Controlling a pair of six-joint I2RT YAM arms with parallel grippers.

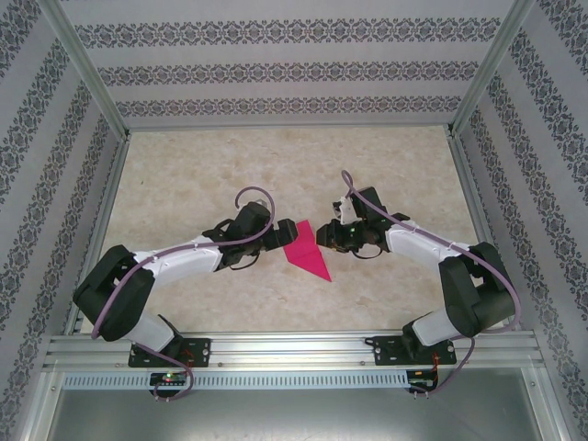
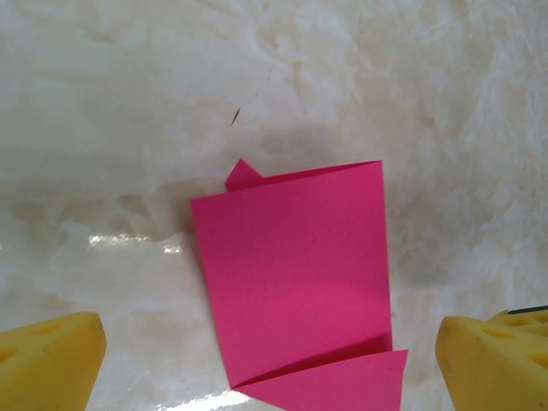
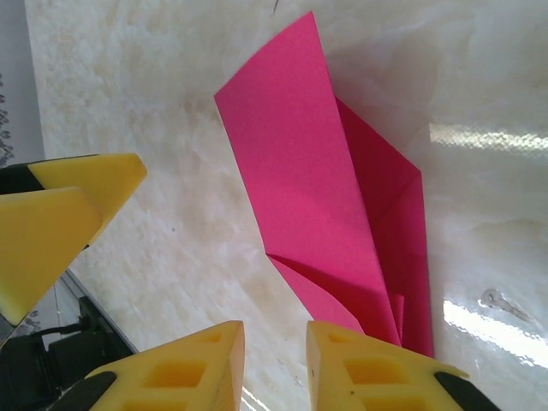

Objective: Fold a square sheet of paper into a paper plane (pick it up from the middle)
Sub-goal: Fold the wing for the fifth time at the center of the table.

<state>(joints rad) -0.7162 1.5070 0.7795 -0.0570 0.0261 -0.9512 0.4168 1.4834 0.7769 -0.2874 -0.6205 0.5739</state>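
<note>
Folded pink paper [image 3: 317, 197] lies flat on marble surface [image 3: 154, 94], pointed end toward top, flaps layered on its rt side. Right tool [image 3: 275, 360] at btm, yellow pads [image 3: 180, 372] slightly apart, nothing btwn; rt pad just beside paper's lower end. Left tool [image 3: 122, 183] at left edge.

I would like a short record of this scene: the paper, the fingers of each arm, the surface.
paper: magenta, folded to a point, lying on the table
left fingers: wide open, one on each side of the paper
right fingers: narrow gap, nothing between them, beside the paper
table: pale, marbled
</note>
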